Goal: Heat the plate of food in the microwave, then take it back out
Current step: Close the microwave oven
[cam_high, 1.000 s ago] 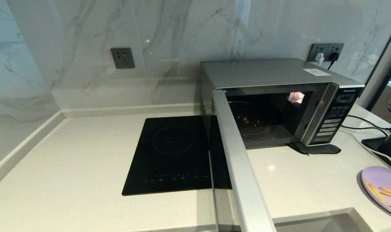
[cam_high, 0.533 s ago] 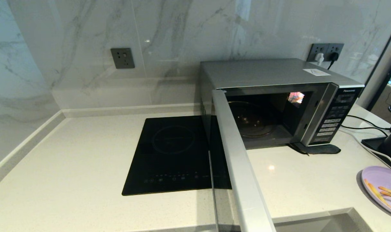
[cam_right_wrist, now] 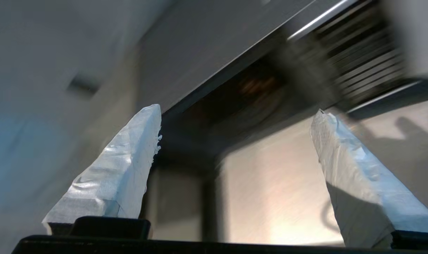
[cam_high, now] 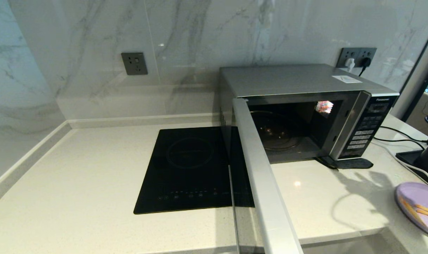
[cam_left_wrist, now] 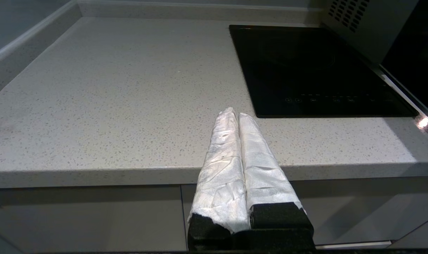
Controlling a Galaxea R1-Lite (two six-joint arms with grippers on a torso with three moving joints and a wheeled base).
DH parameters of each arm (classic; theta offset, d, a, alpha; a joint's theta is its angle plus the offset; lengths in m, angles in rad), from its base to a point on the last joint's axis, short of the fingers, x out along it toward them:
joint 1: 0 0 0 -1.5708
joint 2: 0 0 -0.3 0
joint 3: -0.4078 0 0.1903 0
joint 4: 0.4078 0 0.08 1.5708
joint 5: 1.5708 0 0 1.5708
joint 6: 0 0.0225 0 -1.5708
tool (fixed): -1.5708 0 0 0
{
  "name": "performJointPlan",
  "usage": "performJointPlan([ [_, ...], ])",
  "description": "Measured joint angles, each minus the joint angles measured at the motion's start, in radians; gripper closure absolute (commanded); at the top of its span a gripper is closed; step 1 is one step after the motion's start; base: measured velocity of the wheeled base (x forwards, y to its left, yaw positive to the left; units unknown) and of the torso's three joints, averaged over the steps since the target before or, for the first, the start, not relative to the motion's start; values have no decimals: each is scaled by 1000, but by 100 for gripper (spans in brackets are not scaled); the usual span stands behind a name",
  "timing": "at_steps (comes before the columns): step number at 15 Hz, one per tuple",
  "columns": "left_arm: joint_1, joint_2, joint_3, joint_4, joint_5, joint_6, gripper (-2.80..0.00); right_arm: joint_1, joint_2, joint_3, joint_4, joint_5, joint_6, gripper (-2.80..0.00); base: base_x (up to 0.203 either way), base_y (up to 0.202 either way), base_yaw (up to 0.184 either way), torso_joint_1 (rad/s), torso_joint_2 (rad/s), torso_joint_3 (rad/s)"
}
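Plate of food (cam_high: 416, 208) sits near-right on the counter (cam_high: 94, 183); microwave (cam_high: 305, 106) gapes. Right pincer (cam_right_wrist: 235, 134), wide and empty, should grip its rim level; left pincer (cam_left_wrist: 235, 116) closed, empty.

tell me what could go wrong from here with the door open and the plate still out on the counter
1. The plate of food sits at the counter's right end, partly out of the head view; a misjudged grasp could spill the fries.
2. The microwave door juts toward the robot and could be bumped.
3. Cables lie near the plate and might snag the open right gripper.
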Motion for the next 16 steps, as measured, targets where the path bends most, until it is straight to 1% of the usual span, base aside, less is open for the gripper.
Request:
performJointPlan([
  [1,0,0,0,0,0,0,0,91,-25,-30,72,-1,6,0,0,0,0,0,0,0],
  [3,0,0,0,0,0,0,0,242,-70,-78,199,0,12,0,0,0,0,0,0,0],
  [5,0,0,0,0,0,0,0,362,-97,-129,323,18,14,0,0,0,0,0,0,0],
  [6,0,0,0,0,0,0,0,413,-106,-151,376,43,14,0,0,0,0,0,0,0],
  [8,0,0,0,0,0,0,0,490,-115,-194,458,170,12,0,0,0,0,0,0,0],
  [9,0,0,0,0,1,0,0,518,-116,-210,476,237,12,0,0,0,0,0,0,0],
  [10,0,0,0,0,0,0,0,554,-115,-221,483,287,12,0,0,0,0,0,0,0],
  [11,0,0,0,0,0,0,0,597,-110,-227,485,308,12,0,0,0,0,0,0,0],
  [16,0,0,0,0,0,0,0,778,-55,-235,504,312,12,0,0,0,0,0,0,0],
])
